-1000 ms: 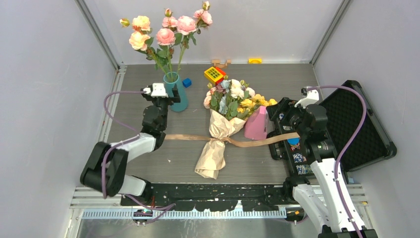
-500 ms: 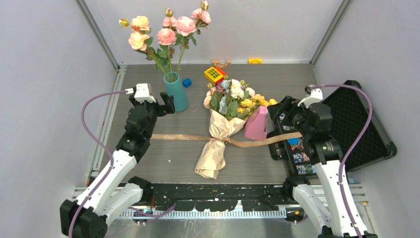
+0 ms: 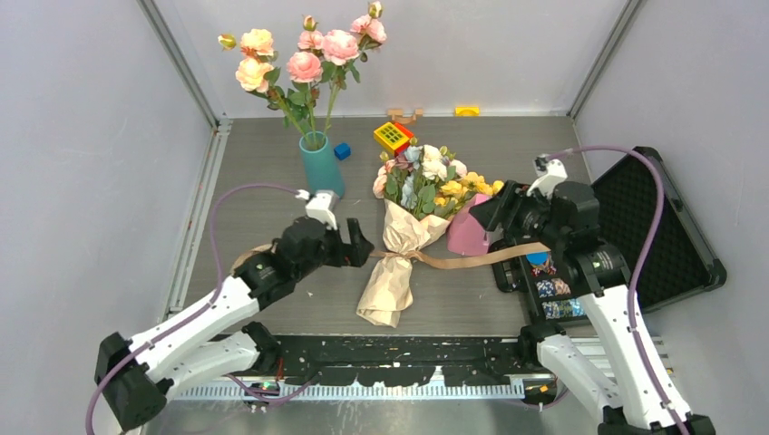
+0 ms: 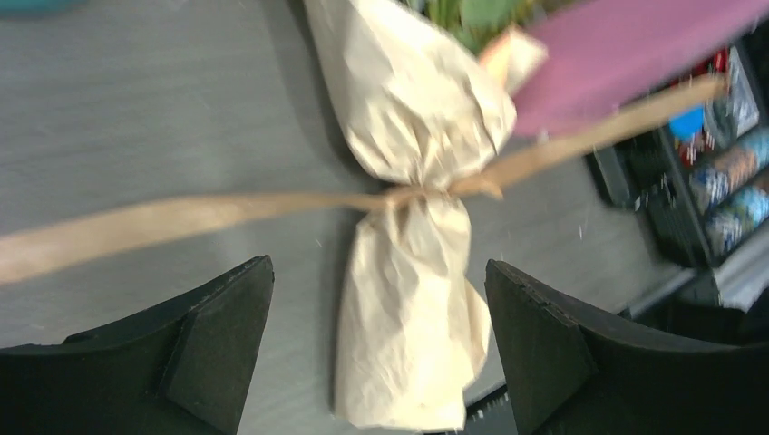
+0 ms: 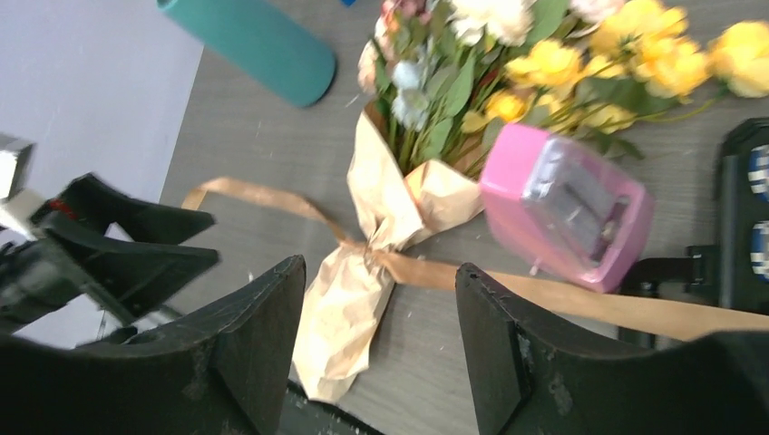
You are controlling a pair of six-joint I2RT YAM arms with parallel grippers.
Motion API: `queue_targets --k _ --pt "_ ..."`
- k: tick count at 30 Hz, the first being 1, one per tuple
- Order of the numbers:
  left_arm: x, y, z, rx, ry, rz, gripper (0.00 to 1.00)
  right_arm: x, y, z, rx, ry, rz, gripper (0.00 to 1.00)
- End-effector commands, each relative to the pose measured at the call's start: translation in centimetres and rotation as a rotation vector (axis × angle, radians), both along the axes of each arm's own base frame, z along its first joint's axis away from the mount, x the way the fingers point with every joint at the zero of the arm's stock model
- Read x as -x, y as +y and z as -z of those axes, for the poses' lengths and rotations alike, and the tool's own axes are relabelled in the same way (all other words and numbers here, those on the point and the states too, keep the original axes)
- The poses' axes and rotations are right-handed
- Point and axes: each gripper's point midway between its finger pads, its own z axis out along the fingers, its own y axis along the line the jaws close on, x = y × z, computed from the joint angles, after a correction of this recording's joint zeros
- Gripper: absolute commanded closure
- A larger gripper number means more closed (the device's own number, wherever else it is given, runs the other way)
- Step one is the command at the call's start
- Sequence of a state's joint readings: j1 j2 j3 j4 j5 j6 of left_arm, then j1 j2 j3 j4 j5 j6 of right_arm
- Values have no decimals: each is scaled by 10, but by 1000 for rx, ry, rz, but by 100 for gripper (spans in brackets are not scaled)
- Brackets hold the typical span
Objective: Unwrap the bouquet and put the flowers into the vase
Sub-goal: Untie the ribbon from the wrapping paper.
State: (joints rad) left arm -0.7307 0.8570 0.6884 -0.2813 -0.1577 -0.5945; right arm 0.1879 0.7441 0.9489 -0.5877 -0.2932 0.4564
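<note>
The bouquet (image 3: 403,237) lies mid-table, wrapped in crinkled tan paper (image 4: 408,109) with its flowers (image 3: 426,177) pointing to the back. A tan ribbon (image 3: 453,261) is tied round its waist, one end trailing left (image 4: 181,217) and the other right. My left gripper (image 3: 358,249) hangs open just left of the knot, and the paper tail shows between its fingers (image 4: 379,272). Open too, my right gripper (image 3: 482,210) hovers over the pink box with nothing in its jaws (image 5: 379,269). The teal vase (image 3: 322,168) stands upright at the back left and holds tall roses.
A pink wedge-shaped box (image 3: 470,228) lies against the bouquet's right side. An open black case (image 3: 635,227) fills the right edge. A yellow toy (image 3: 393,136) and a blue cube (image 3: 342,151) sit behind the bouquet. The tall roses (image 3: 308,54) rise above the vase.
My left arm swung from beside the vase down and right to the bouquet's tied waist. The right gripper shifted a little left over the pink box and narrowed slightly.
</note>
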Motion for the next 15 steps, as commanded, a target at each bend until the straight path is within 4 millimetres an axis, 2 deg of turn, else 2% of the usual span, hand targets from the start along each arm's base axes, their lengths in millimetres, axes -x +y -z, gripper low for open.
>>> queue_targets --k 1,5,8,11,15 --pt "28 -43 25 79 113 82 13 2 26 -1 18 13 -78 35" --pt "38 -67 42 122 171 104 16 4 64 19 101 30 -166 41" --pt "36 -70 56 132 215 70 18 7 90 35 166 37 -222 49" --pt "34 -72 66 127 230 53 19 5 115 59 258 40 -253 51" --pt "25 -65 76 87 235 -11 19 0 142 81 279 55 -300 53"
